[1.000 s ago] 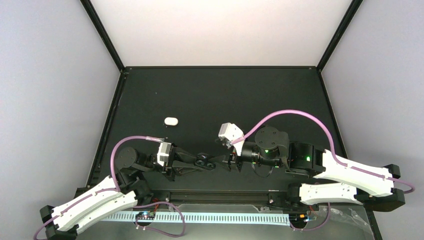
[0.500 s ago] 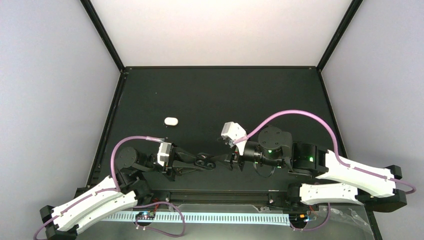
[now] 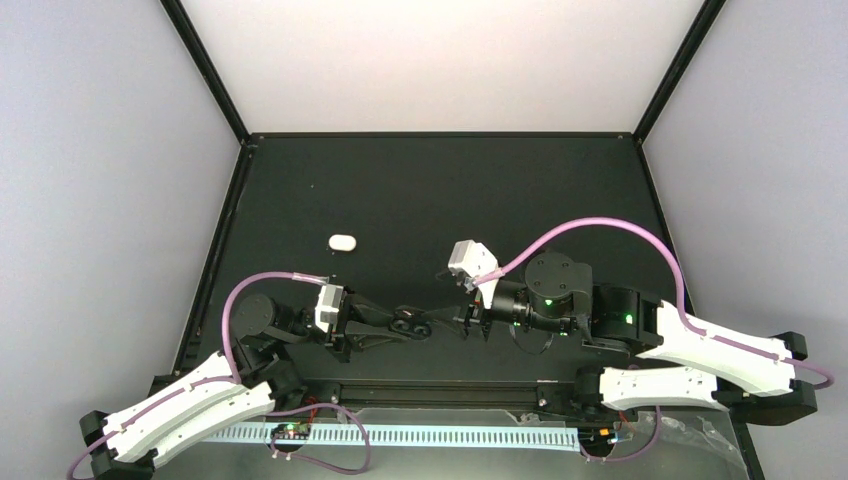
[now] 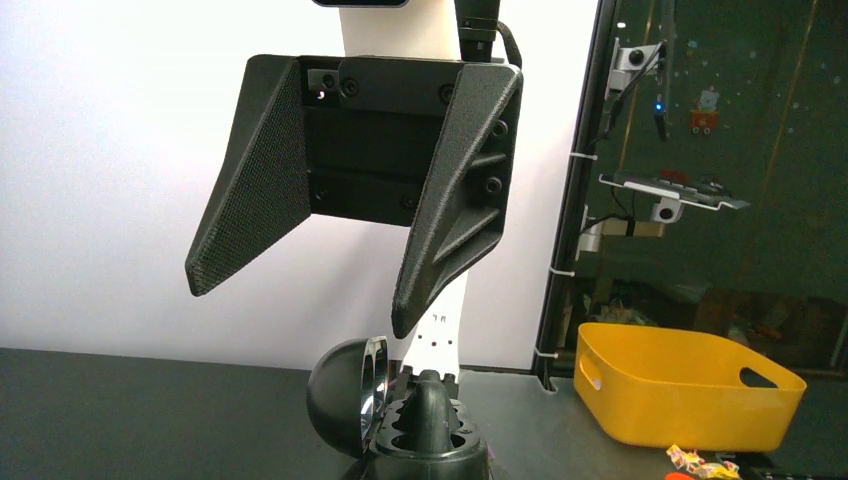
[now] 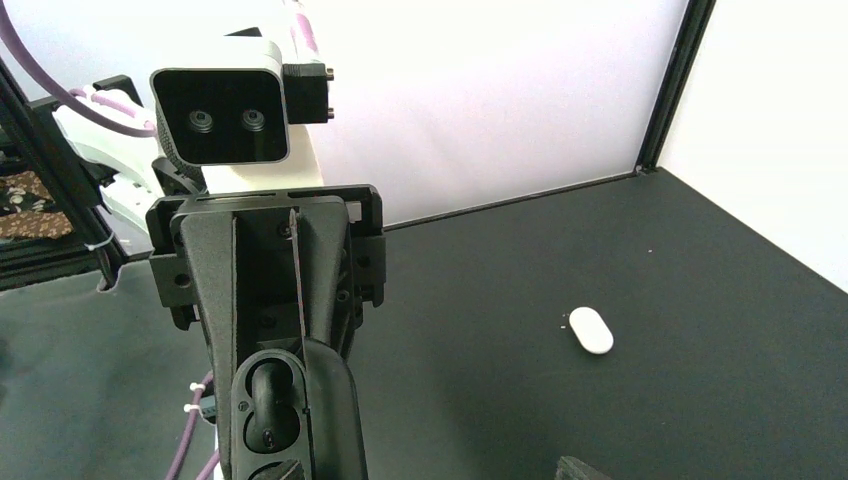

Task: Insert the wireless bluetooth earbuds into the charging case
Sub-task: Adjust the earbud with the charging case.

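Black charging case point(image 3: 404, 322), lid open, is clamped tight in the left jaws near the worktop's point(image 3: 520, 190) front edge. Right jaws face it, spread apart and empty. White case point(image 3: 342, 242) lies well apart, to the left. Earbuds too small to make out.

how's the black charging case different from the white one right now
The black case is clamped in the shut left gripper; the white case lies free on the table. The black case's lid is flipped open, while the white case looks closed. The black case is at the near edge; the white case lies farther out and to the left. Both are small, rounded pebble shapes.
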Action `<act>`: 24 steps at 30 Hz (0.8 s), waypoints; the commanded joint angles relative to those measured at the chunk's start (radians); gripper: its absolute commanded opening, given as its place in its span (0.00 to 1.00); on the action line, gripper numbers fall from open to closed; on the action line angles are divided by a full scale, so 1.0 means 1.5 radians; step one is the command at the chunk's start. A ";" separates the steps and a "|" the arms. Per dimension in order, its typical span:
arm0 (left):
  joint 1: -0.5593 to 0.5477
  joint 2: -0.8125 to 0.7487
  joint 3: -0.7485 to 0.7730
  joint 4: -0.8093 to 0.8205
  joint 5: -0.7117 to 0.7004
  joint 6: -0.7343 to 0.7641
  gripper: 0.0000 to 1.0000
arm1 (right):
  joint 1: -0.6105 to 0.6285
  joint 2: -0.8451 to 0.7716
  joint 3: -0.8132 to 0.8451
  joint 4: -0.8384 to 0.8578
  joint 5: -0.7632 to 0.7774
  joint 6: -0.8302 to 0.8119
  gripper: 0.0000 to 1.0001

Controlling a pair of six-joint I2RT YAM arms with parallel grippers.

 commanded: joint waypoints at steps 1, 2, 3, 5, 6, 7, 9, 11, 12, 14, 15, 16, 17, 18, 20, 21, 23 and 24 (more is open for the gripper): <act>-0.003 -0.002 0.021 0.005 -0.005 0.009 0.02 | 0.003 0.005 0.012 0.015 0.001 0.005 0.66; -0.003 -0.003 0.021 0.004 -0.006 0.009 0.02 | 0.003 0.008 0.013 0.013 -0.001 0.005 0.66; -0.003 -0.004 0.021 0.004 -0.005 0.009 0.02 | 0.003 0.011 0.013 0.013 -0.004 0.004 0.65; -0.003 -0.005 0.021 0.003 -0.005 0.010 0.02 | 0.003 0.015 0.014 0.012 -0.008 0.004 0.65; -0.003 -0.006 0.020 0.002 -0.007 0.010 0.02 | 0.002 0.017 0.013 0.013 -0.009 0.004 0.66; -0.003 -0.006 0.020 0.001 -0.008 0.010 0.02 | 0.002 0.017 0.013 0.014 -0.010 0.004 0.65; -0.003 -0.007 0.020 -0.001 -0.010 0.011 0.02 | 0.003 0.017 0.013 0.014 -0.009 0.004 0.66; -0.003 -0.008 0.019 -0.001 -0.011 0.010 0.02 | 0.003 0.016 0.015 0.013 -0.010 0.005 0.66; -0.003 -0.007 0.019 -0.001 -0.011 0.010 0.01 | 0.003 0.015 0.017 0.012 -0.010 0.007 0.66; -0.003 -0.007 0.018 -0.003 -0.013 0.012 0.02 | 0.003 0.011 0.021 0.013 -0.011 0.008 0.66; -0.003 -0.008 0.018 -0.003 -0.014 0.012 0.01 | 0.002 0.009 0.022 0.015 -0.012 0.009 0.66; -0.003 -0.007 0.018 -0.004 -0.014 0.011 0.02 | 0.003 0.007 0.023 0.016 -0.014 0.009 0.66; -0.003 -0.008 0.018 -0.003 -0.014 0.011 0.01 | 0.003 0.008 0.025 0.016 -0.017 0.010 0.66; -0.003 -0.007 0.018 -0.003 -0.015 0.011 0.02 | 0.003 0.010 0.028 0.015 -0.022 0.010 0.65; -0.003 -0.007 0.018 -0.001 -0.014 0.010 0.02 | 0.003 0.018 0.034 0.010 -0.032 0.011 0.66; -0.003 -0.008 0.018 -0.001 -0.014 0.010 0.02 | 0.003 0.022 0.035 0.010 -0.038 0.010 0.65; -0.003 -0.008 0.019 -0.001 -0.014 0.010 0.02 | 0.003 0.029 0.037 0.008 -0.047 0.010 0.65; -0.003 -0.008 0.019 -0.001 -0.013 0.010 0.02 | 0.003 0.031 0.038 0.008 -0.048 0.009 0.66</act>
